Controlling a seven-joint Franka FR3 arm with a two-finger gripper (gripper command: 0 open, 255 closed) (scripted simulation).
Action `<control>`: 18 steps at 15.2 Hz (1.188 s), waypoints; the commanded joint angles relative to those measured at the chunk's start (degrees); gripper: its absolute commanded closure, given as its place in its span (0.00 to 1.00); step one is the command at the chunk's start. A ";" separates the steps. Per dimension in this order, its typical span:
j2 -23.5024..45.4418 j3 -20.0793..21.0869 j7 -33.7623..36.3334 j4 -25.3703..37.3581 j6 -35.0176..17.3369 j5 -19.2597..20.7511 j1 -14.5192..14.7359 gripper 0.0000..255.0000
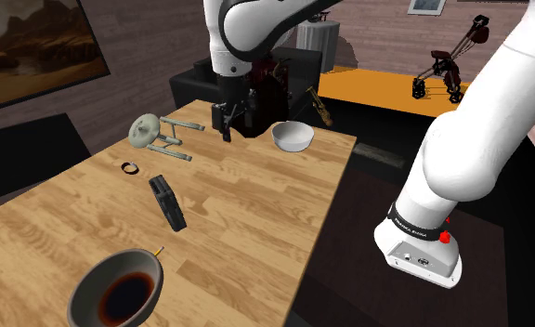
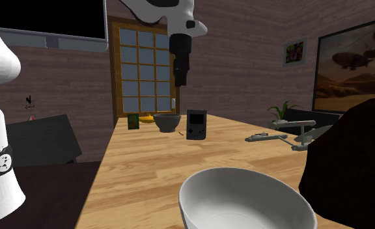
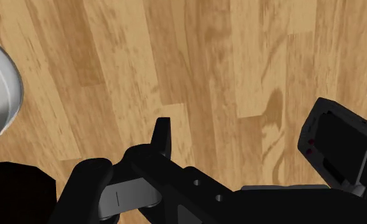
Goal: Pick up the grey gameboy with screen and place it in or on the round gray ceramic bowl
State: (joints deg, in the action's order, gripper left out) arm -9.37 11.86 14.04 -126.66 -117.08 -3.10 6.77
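the white franka arm hangs its black gripper (image 1: 226, 128) over the far end of a wooden table (image 1: 256, 214) in the shoulder view, beside a white bowl (image 1: 293, 137) and with nothing in its grasp; whether the hand is open or closed cannot be told. the grey gameboy (image 2: 195, 123) stands upright on the bare wood near the middle of the table, its screen facing the second exterior view, well apart from the gripper. it stands between the white bowl and the round grey bowl (image 1: 117, 290), dark inside, which sits at the table's near corner in the shoulder view. a pencil (image 1: 159, 250) lies just beside that bowl's rim. a grey starship model (image 1: 161, 136) and a small dark ring (image 1: 130, 168) rest along the table's left side in the shoulder view.
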 commanded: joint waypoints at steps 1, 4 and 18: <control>4.49 0.98 1.67 3.19 -1.46 0.78 0.42 0.00; 10.54 2.32 4.48 8.02 -2.84 2.26 1.47 0.00; 40.99 3.67 15.04 40.74 -0.82 10.99 10.43 0.00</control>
State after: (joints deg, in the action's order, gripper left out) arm 28.98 15.62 28.41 -89.13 -118.40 7.24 16.27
